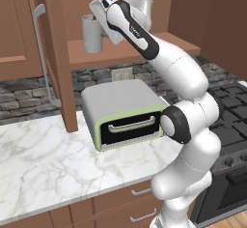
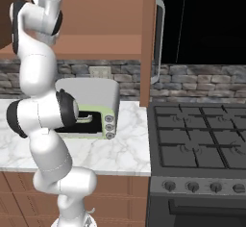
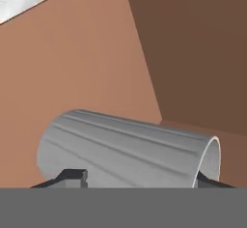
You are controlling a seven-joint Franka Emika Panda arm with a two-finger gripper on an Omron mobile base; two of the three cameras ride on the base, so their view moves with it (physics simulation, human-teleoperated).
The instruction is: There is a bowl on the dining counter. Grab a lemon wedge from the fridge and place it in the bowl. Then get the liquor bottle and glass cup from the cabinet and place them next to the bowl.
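Note:
The glass cup (image 1: 91, 34), a grey ribbed tumbler, stands upright on the lower shelf of the open brown cabinet (image 1: 130, 52). My arm reaches up into the cabinet, and the hand (image 1: 102, 6) is at the cup's upper right. In the hand view the glass cup (image 3: 130, 149) lies across the picture, rim to the right, very close. My gripper (image 3: 142, 179) has one dark fingertip (image 3: 72, 176) low against the cup's body and the other near its rim. Whether they press on it is unclear. The bowl, lemon wedge and liquor bottle are out of view.
The cabinet's open door (image 1: 58, 53) with its long grey handle (image 1: 41, 53) hangs left of the cup. Below the shelf a grey toaster oven (image 1: 120, 111) sits on the marble worktop (image 1: 43, 159). A black stove (image 2: 197, 139) adjoins on the right.

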